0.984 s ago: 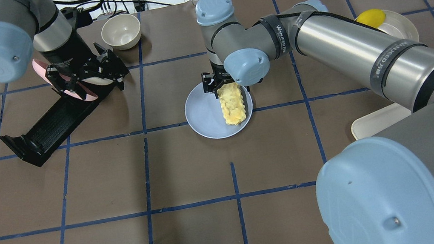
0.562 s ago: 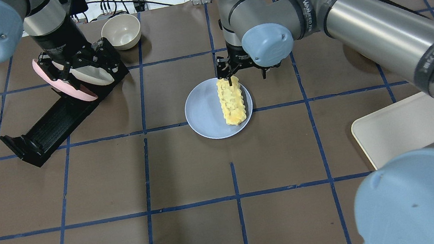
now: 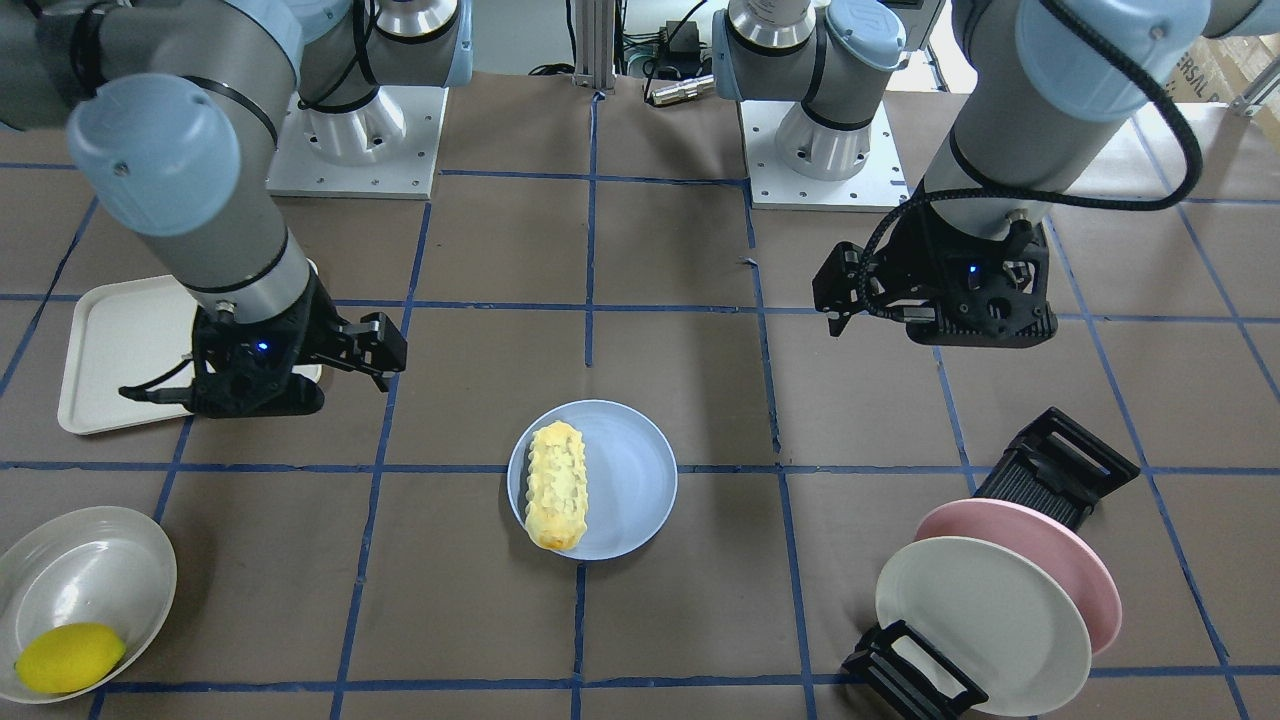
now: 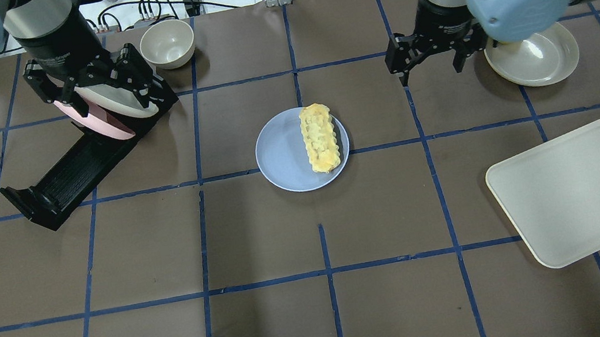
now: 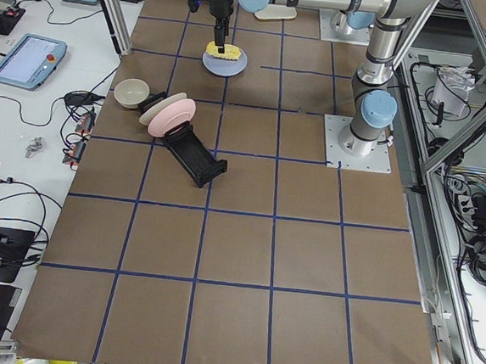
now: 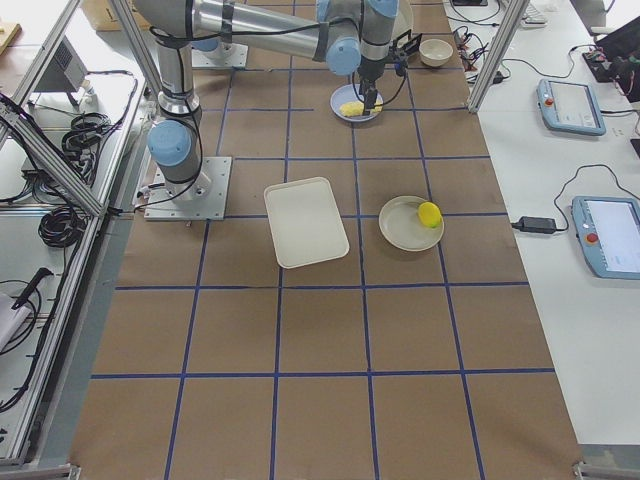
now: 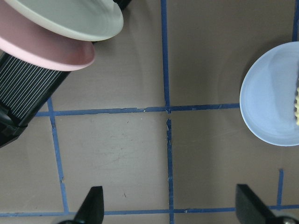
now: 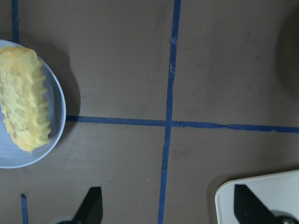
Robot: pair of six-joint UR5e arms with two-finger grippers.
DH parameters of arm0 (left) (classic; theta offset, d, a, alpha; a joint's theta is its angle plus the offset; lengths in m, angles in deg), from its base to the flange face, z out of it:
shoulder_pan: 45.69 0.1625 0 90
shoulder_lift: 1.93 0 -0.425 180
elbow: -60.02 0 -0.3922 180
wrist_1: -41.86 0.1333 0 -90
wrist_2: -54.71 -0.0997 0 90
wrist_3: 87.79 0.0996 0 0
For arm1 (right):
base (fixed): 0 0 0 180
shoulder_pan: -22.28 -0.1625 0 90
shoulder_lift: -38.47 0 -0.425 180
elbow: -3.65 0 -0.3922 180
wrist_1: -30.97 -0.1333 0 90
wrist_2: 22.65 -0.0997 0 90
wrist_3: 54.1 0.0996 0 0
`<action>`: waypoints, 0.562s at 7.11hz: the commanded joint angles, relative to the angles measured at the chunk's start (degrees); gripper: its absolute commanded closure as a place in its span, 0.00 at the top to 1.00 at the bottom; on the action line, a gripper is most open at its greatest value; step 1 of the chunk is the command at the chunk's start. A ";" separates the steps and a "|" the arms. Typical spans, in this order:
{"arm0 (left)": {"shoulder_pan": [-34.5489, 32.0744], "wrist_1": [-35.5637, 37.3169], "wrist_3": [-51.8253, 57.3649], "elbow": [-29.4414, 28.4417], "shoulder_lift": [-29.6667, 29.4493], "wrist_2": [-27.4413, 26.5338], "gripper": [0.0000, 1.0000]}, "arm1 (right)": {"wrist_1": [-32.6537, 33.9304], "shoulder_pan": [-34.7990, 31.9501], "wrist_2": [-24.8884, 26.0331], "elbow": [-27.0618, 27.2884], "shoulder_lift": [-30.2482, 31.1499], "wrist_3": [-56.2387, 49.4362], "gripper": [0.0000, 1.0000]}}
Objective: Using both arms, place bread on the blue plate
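The bread (image 4: pixel 320 137) lies lengthwise on the right half of the blue plate (image 4: pixel 281 156) at the table's middle. Nothing holds it. It also shows in the front view (image 3: pixel 556 484) and the right wrist view (image 8: pixel 23 107). My right gripper (image 4: pixel 429 57) is open and empty, raised well to the right of the plate and beyond it. Its fingertips (image 8: pixel 91 205) frame bare table. My left gripper (image 4: pixel 86 87) is open and empty, hovering over bare table between the plate rack and the blue plate. The plate's edge (image 7: pixel 268 107) shows in the left wrist view.
A black rack (image 4: pixel 64 180) at the left holds a pink plate (image 4: pixel 91 125) and a cream-white plate (image 4: pixel 115 104). A cream bowl (image 4: pixel 167 44) stands behind it. A cream tray (image 4: pixel 582 188) lies at the right. A shallow dish (image 3: pixel 85 580) holds a lemon (image 3: pixel 68 657).
My right gripper has left the bread's far end and swung up and to the right, away from the plate. The left gripper has drifted slightly back. The bread has stayed on the plate.
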 commanded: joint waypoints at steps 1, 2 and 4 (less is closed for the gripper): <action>0.02 0.14 0.01 3.77 4.31 -0.63 1.00 | -0.53 2.74 -0.23 6.14 8.90 -1.64 0.99; 0.02 0.23 -0.07 4.22 4.67 -0.19 1.00 | -0.79 2.92 -0.23 6.94 10.50 -1.56 0.99; 0.02 0.14 -0.69 5.37 6.52 0.16 1.00 | -0.88 1.17 -0.31 8.69 15.94 -0.94 1.00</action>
